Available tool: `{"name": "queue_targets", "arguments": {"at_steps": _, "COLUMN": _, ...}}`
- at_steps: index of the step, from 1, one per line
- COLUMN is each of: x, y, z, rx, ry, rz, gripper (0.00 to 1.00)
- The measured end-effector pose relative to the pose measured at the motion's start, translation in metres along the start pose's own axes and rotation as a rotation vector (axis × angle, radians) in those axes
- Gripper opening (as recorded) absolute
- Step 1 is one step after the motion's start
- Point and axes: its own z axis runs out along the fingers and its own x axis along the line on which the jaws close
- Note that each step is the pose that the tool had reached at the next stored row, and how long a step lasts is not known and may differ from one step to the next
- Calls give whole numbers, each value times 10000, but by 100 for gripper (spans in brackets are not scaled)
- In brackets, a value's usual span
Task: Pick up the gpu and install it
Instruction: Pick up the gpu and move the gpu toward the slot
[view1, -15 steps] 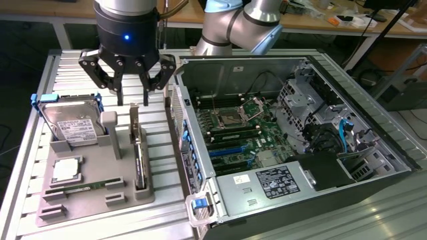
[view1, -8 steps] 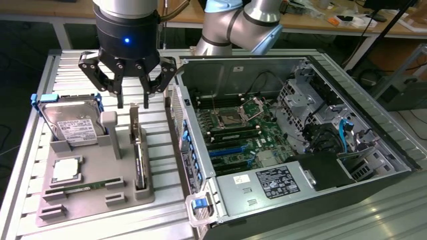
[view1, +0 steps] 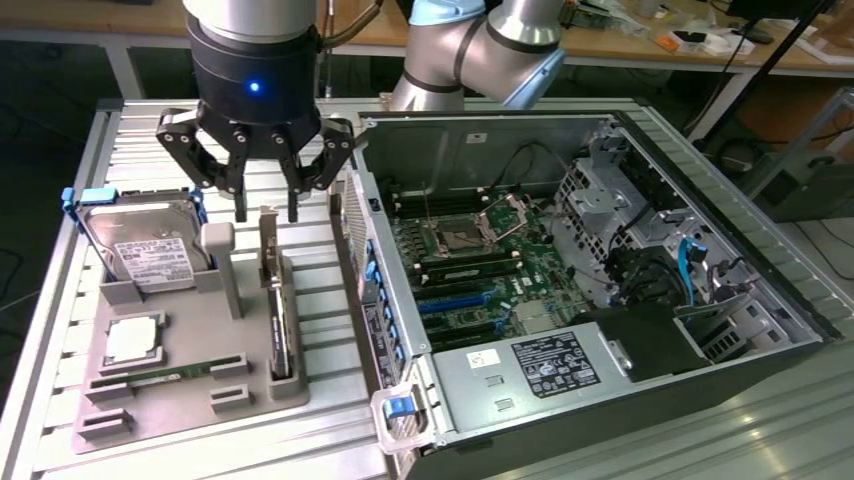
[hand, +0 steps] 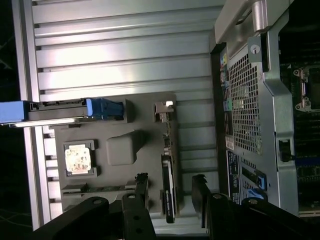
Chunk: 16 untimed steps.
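The gpu (view1: 278, 320) is a thin black card standing on its long edge in a slot of the grey holder tray (view1: 187, 405), its silver bracket end pointing up toward the gripper. My gripper (view1: 267, 213) hangs open just above that bracket end, one finger on each side and nothing between them. In the wrist view the gpu (hand: 169, 192) lies between the two dark fingers (hand: 142, 181) of the gripper (hand: 170, 179), with its bracket (hand: 163, 109) further out along the tray (hand: 122, 147).
The tray also holds a silver hard drive with blue handles (view1: 140, 245), a square processor (view1: 134, 340) and a slim green memory stick (view1: 167, 373). The open computer case (view1: 561, 280) stands right beside the tray on the exterior view's right, on a ribbed aluminium table (view1: 120, 130).
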Motion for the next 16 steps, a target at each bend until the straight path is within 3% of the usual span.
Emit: {"name": "queue_targets", "arguments": {"at_steps": 16, "x": -11, "y": -133, "z": 21, "rx": 1, "ry": 1, "rz": 0, "gripper": 48}}
